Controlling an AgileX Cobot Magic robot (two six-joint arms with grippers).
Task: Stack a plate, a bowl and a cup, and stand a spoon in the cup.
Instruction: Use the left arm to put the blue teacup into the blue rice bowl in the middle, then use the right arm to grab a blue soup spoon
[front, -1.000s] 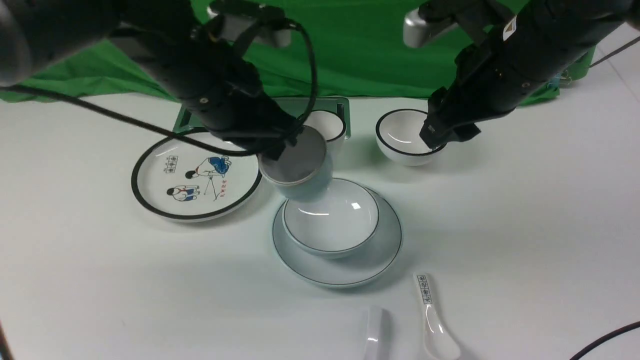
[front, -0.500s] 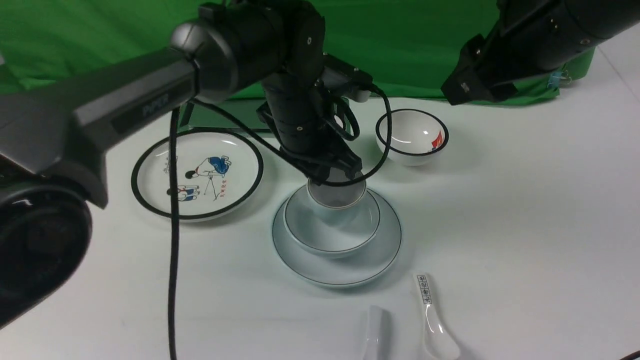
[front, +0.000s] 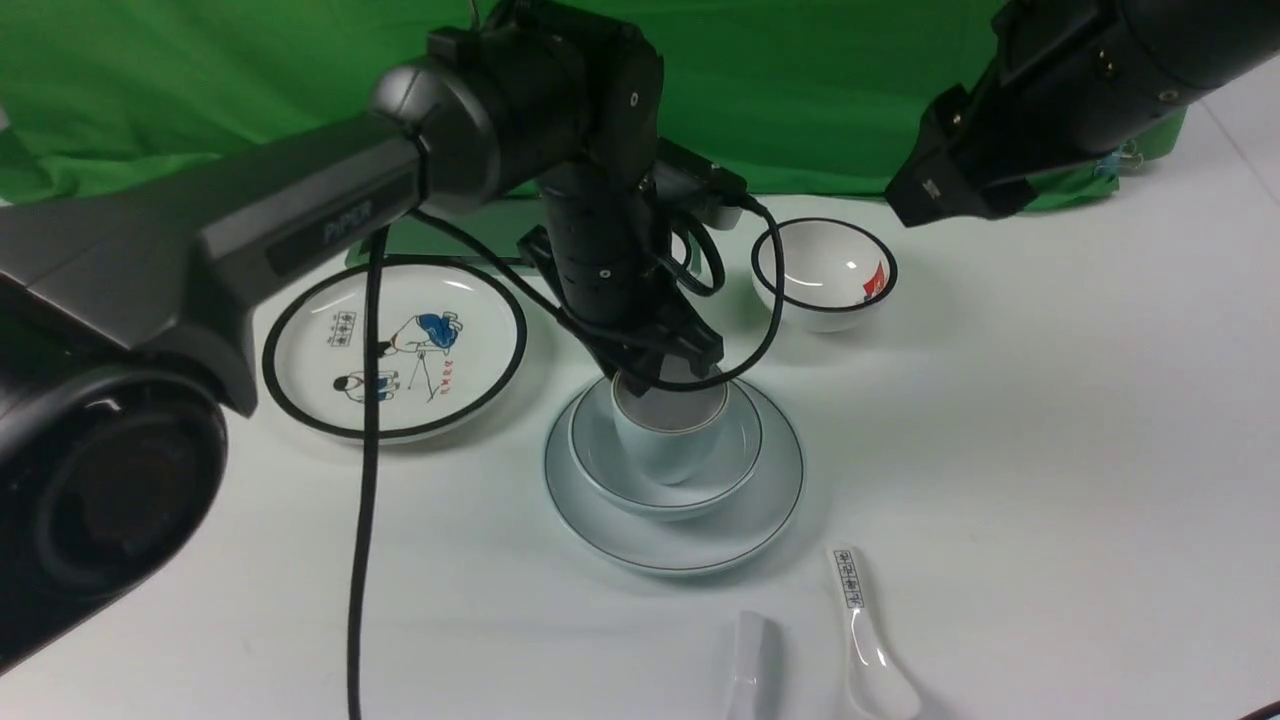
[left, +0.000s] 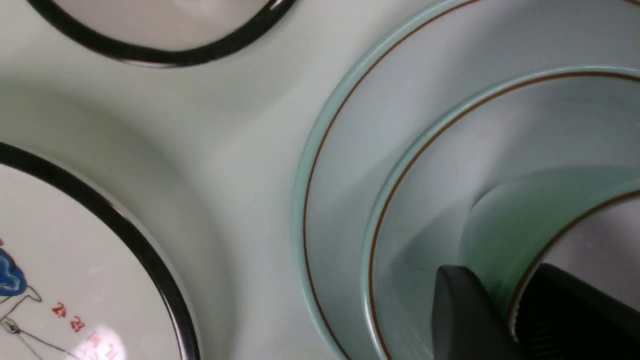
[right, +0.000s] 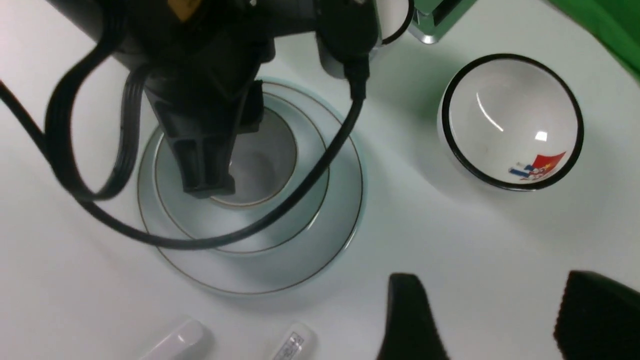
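Plate (front: 690, 548), bowl (front: 742, 452) and cup (front: 662, 445) already stand nested near the middle of the white counter (front: 1050, 450). All three are pale bluish-white with a thin dark rim line. The wide, shallow bowl sits on the plate and the small handleless cup stands upright in the bowl.

There are two of each kind. The second plate (front: 480, 330), thick-rimmed with cartoon figures, lies just left of the stack. A deeper black-rimmed bowl (front: 820, 305) with a red mark stands behind and to the right. A black-rimmed cup (left: 165, 20) is mostly hidden behind the left arm. Two white spoons lie side by side in front of the stack: the plain spoon (front: 748, 665) and a lettered spoon (front: 865, 640).

The left arm reaches across with its wrist pointing down. The left gripper (front: 662, 378) is letting go of the cup's wall, one finger inside and one outside. The right arm hangs raised at the far right, and the right gripper (right: 495, 320) is spread wide, holding nothing.
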